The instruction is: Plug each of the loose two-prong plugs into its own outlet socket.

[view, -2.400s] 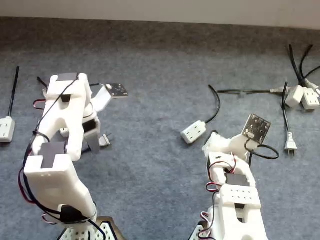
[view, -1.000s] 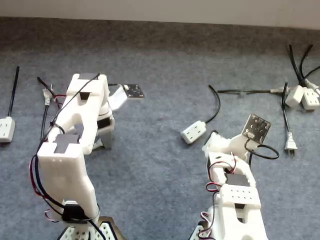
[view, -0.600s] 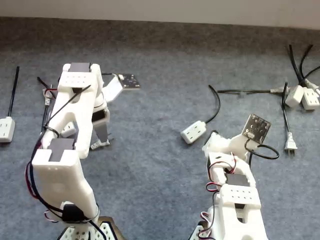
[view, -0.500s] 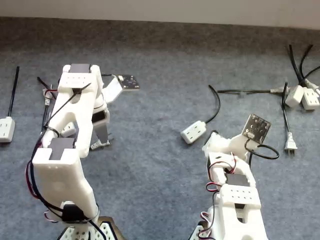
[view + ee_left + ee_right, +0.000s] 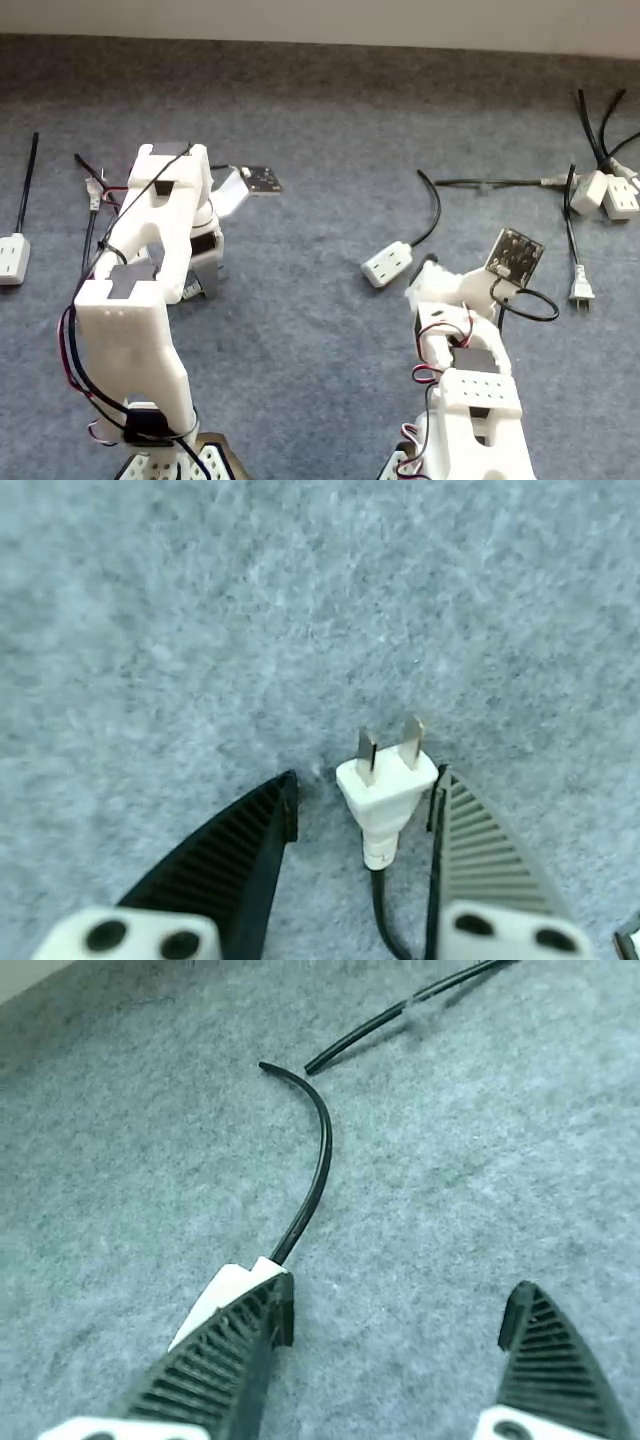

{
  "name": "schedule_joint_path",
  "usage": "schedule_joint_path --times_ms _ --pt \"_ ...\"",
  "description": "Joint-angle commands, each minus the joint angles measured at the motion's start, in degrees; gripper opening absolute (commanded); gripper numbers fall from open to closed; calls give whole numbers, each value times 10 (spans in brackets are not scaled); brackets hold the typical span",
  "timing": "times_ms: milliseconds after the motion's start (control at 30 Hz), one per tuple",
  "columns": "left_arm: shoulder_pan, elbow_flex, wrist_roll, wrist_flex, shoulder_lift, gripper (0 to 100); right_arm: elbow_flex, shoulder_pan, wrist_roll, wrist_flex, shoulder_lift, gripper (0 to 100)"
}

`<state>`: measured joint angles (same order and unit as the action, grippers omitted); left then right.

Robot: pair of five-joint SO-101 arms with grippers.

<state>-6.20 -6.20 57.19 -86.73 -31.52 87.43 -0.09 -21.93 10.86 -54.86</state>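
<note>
fuzzy matt grey felt covers the counter (image 5: 200, 630); the plug (image 5: 385, 785) is smooth white plastic with dull metal prongs (image 5: 411, 742).

White two-prong plug (image 5: 385, 790) on a black cord: flat on the grey surface, both prongs bare. Second white plug (image 5: 580, 290): near the right edge, prongs toward the near edge. White centre outlet socket (image 5: 387, 265): mid-surface, black cord curving away. White left outlet socket (image 5: 10, 258): at the left edge.
</note>
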Motion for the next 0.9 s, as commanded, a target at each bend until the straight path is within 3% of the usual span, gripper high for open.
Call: schedule_joint_path --times_ms 0,233,400,867 --pt "0 -29 0 -28 41 224 -2 -4 6 -15 -10 329" --pt "-7 -34 -10 -43 81 224 -2 -4 6 -15 -10 329" --pt "-15 -34 -74 20 32 224 -2 -4 6 -15 -10 329" --pt "-13 -22 -72 11 -10 223 -2 -4 6 -15 -10 329"
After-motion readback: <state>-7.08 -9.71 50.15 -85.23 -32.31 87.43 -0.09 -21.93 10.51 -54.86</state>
